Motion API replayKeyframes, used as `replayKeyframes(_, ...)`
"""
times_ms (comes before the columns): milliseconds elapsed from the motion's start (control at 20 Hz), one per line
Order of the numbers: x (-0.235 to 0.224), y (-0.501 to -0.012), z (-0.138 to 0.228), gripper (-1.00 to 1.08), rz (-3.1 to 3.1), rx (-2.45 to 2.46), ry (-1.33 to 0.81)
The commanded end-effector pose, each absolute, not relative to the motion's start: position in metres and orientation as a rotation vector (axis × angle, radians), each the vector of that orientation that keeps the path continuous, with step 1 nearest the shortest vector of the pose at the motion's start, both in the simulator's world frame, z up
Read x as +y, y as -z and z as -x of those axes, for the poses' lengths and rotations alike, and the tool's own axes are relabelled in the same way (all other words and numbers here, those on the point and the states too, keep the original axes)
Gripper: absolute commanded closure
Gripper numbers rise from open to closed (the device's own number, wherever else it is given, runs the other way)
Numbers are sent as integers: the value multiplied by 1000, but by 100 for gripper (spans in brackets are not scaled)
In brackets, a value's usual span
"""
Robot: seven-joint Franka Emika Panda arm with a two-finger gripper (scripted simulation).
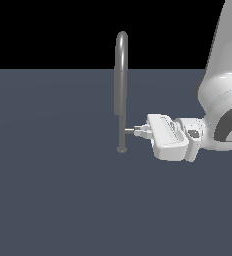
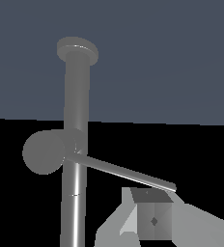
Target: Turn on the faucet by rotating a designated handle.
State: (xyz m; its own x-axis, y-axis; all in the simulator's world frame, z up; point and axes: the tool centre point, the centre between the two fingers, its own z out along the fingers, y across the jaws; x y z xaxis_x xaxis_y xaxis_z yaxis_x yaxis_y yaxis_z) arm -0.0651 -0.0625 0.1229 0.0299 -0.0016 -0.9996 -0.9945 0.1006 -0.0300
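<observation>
Fingers (image 2: 152, 219) of the gripper (image 1: 141, 131) fill the near foreground of the wrist view, pale grey blocks with the thin rod of the handle (image 2: 119, 171) ending just above one pad. How wide they stand, and whether they pinch the rod, cannot be told from either view.

In the exterior view the white arm (image 1: 223, 85) enters from about two o'clock of the frame's centre and bends down to a wrist, with the hand lying level and pointing toward nine o'clock. Its fingertips meet the handle (image 1: 129, 130), a short grey stub sticking out of the pipe toward three o'clock.

Standing upright on the dark grey-blue floor (image 1: 53, 200) is the faucet (image 1: 121, 90), a slim grey pipe with a high arched top at twelve o'clock and a small round base at six o'clock. It stands near the frame's centre, just off toward nine o'clock from the gripper. The handle joins it low down, shortly above the base.
</observation>
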Motion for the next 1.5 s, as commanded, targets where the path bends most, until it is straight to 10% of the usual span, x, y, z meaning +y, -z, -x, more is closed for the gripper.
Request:
replayKeyframes(0, -62, -117, 66, 108, 1148, 1236, -1115)
replayKeyframes(1450, -65, -54, 38, 108, 1147, 1229, -1121)
